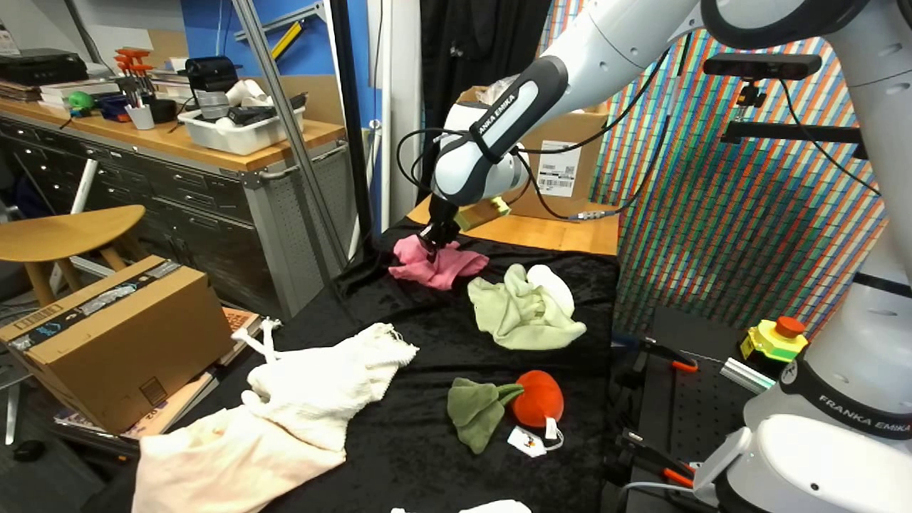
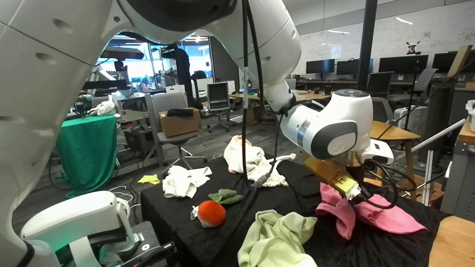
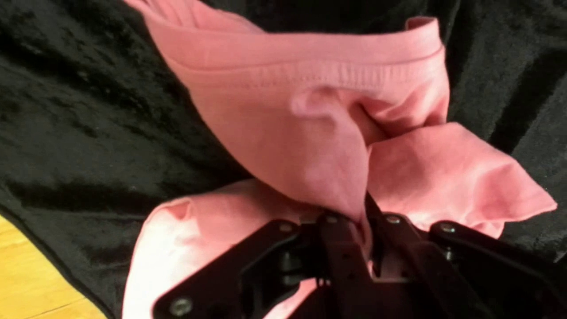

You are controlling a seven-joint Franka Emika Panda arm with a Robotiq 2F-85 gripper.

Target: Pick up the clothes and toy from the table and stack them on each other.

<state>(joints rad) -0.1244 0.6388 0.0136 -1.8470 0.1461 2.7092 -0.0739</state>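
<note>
Can see the pink garment [image 3: 305, 128] at the far end of the black table [image 1: 395, 427] in an exterior view, bunched beneath the gripper [image 3: 365, 228]. Pinched by a narrow fold near mid-length, between fingers [image 3: 343, 254] drawn tightly together with only that cloth in between. Stretched with its long axis roughly side to side in both exterior views, sending a tapering end [image 2: 402, 221] toward the lower right in an exterior view. Spread, in the wrist view, with its stitched hem crosswise near the top, aiming a sharp corner rightward and trailing off at the upper left.

Cannot follow that trailing end past the frame's edge, nor the overbright lower-left part past the bottom. Cannot make out the cloth beneath the dark fingers, nor, in both exterior views, the very fingertips, sunk among pink folds.

Can also see the red toy [image 1: 538, 399], well apart from the gripper, with the narrow tip of an olive green garment [image 1: 474, 413] pointing at it; cannot tell whether joined or merely touching. Can find the pale green garment [image 2: 276, 237] crumpled, cut off by the bottom edge in an exterior view. Can trace the white garment [image 1: 328, 377] and the peach garment [image 1: 235, 456] along a slant from lower left to upper right, losing the peach end below the edge. Can catch only a sliver of white cloth [image 1: 499, 507] at the bottom.
</note>
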